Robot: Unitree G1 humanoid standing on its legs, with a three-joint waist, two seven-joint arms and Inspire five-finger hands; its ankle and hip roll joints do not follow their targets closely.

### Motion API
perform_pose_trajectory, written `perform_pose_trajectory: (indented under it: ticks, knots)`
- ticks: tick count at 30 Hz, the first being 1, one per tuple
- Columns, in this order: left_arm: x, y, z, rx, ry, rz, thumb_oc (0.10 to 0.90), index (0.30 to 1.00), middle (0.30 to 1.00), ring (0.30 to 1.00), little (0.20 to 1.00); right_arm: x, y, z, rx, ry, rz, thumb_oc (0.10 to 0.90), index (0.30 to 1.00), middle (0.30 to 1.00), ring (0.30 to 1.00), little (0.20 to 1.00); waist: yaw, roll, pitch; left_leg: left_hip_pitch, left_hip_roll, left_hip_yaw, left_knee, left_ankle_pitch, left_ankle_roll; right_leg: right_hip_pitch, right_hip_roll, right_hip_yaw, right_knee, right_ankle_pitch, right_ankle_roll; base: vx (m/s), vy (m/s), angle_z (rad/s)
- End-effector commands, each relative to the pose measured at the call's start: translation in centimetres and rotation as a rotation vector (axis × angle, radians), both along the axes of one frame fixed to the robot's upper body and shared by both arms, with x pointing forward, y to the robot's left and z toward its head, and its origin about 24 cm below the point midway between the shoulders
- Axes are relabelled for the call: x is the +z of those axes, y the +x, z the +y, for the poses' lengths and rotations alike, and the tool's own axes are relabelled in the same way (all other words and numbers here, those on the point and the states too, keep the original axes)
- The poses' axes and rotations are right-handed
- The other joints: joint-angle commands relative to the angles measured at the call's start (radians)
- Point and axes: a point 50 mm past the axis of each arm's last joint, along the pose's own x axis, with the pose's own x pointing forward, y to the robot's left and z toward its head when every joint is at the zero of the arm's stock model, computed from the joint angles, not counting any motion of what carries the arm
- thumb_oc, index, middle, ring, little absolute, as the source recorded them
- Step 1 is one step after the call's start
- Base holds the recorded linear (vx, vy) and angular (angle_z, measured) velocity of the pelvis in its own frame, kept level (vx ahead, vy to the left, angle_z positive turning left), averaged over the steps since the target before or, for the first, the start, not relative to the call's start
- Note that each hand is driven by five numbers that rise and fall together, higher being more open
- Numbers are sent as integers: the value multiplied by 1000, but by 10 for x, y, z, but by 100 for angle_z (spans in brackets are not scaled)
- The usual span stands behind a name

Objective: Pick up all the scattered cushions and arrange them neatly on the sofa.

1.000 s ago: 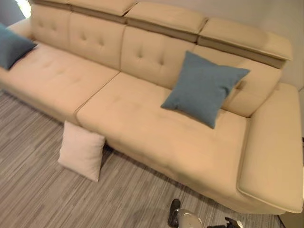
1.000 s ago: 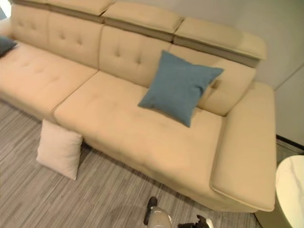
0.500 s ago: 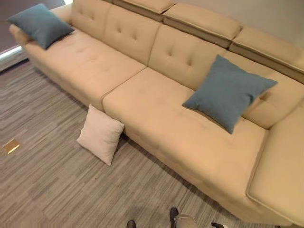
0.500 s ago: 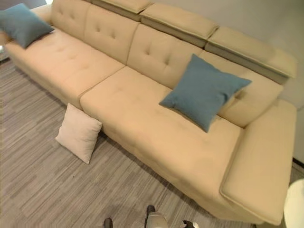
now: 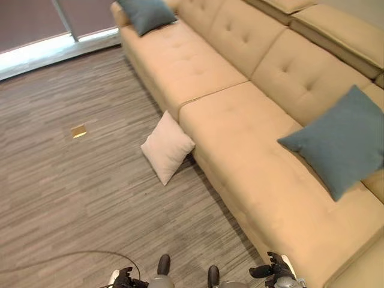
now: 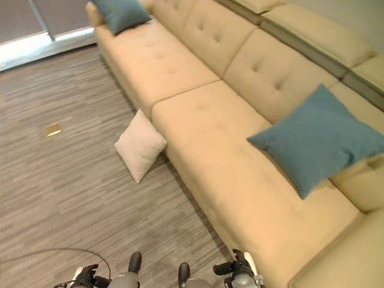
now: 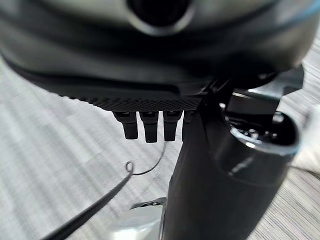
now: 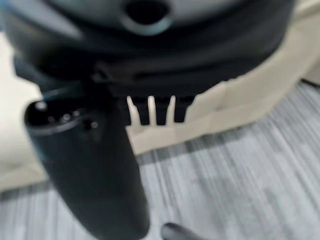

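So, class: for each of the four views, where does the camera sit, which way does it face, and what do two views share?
Left eye view: on the head, looking down at the sofa and floor cushion; both hands at its lower edge.
Right eye view: beside it, sharing that scene.
Left wrist view: on the left wrist, along the left hand, straight fingers above floor.
Right wrist view: along the right hand, facing the sofa base.
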Motion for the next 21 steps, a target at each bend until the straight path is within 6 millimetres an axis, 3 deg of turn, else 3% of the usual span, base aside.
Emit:
perform_pose_trajectory:
  ticks: [1, 2, 3, 5, 10, 11, 12, 13, 15, 17, 18, 19, 21]
  knots:
    - [-1, -14, 11, 22, 41, 65, 800, 900, 900, 900, 900, 4, 1, -7, 9, -35, -25, 800, 900, 900, 900, 900, -10, -58, 37, 45, -64, 313, -11, -168, 110, 22, -55, -11, 17, -58, 40, -14, 33, 105]
    - [-1, -17, 13, 26, 46, 73, 800, 900, 900, 900, 900, 2, -2, -8, 0, -34, -9, 800, 900, 900, 900, 900, -19, -57, 31, 52, -35, 389, -5, -178, 114, 28, -66, -32, 19, -57, 42, 21, 53, 75]
    - [-2, -21, 15, 29, 49, 85, 800, 900, 900, 900, 900, 1, -5, -7, -1, -31, 3, 800, 900, 900, 900, 900, -22, -52, 26, 62, -21, 420, -7, -181, 115, 34, -69, -50, 26, -61, 44, 104, 54, 31]
    - [-2, -27, 19, 39, 60, 105, 800, 900, 900, 900, 900, -2, -7, -1, 20, -25, 29, 800, 900, 900, 900, 900, -21, -60, 25, 60, -12, 431, 47, -216, 123, 39, -81, -67, 70, -71, 48, 108, 45, 31]
    - [1, -21, 23, 67, 59, 68, 800, 900, 900, 900, 900, -5, -12, 4, 47, -24, 55, 800, 900, 900, 900, 900, -9, -88, 17, 57, 9, 457, 102, -236, 123, 67, -95, -94, 50, -68, 52, 112, 97, 22]
    - [1, -20, 22, 66, 62, 65, 800, 900, 900, 900, 900, -7, -17, 5, 45, -21, 67, 800, 900, 900, 900, 900, -13, -101, 12, 68, 43, 500, 87, -244, 101, 87, -106, -112, 36, -79, 68, 183, 216, 20]
    - [3, -9, 21, 61, 62, 26, 800, 900, 900, 900, 900, -7, -19, 6, 49, -22, 70, 800, 900, 900, 900, 900, -17, -107, 7, 71, 94, 553, 37, -211, 87, 92, -125, -131, 22, -60, 80, 182, 216, 32]
    - [3, -9, 21, 61, 62, 26, 800, 900, 900, 900, 900, -7, -19, 6, 49, -22, 71, 800, 900, 900, 900, 900, -17, -107, 7, 72, 94, 554, 35, -209, 87, 93, -125, -130, 21, -59, 81, 146, 264, 31]
    - [4, 3, 15, 16, 51, 9, 800, 900, 900, 900, 900, -8, -23, 2, 22, -23, 85, 800, 900, 900, 900, 900, -7, -109, 4, 44, 61, 477, 41, -205, 79, 116, -150, -143, 22, -47, 96, 220, 270, 6]
    - [4, 3, 13, -3, 53, 16, 800, 900, 900, 900, 900, -10, -29, 3, 4, -13, 100, 800, 900, 900, 900, 900, -15, -107, 0, 57, 44, 475, 20, -205, 86, 109, -170, -141, 54, -28, 108, 201, 311, 22]
    - [4, 5, 13, -19, 56, 14, 800, 900, 900, 900, 900, -11, -31, 3, -1, -15, 106, 800, 900, 900, 900, 900, -20, -102, -3, 68, 24, 470, 10, -211, 98, 98, -194, -142, 99, -7, 119, 338, 648, 50]
    - [6, 9, 16, -37, 72, 2, 800, 900, 900, 900, 900, -12, -35, 5, -6, -11, 119, 800, 900, 900, 900, 900, -29, -85, 4, 124, -24, 475, -21, -245, 138, 48, -274, -150, 269, 80, 143, 317, 618, 51]
    - [8, 13, 19, -39, 76, -14, 800, 900, 900, 900, 900, -11, -29, 8, -16, -4, 91, 800, 900, 900, 900, 900, -43, -66, 14, 162, -44, 459, -33, -267, 162, 6, -295, -111, 381, 118, 135, 298, 459, 24]
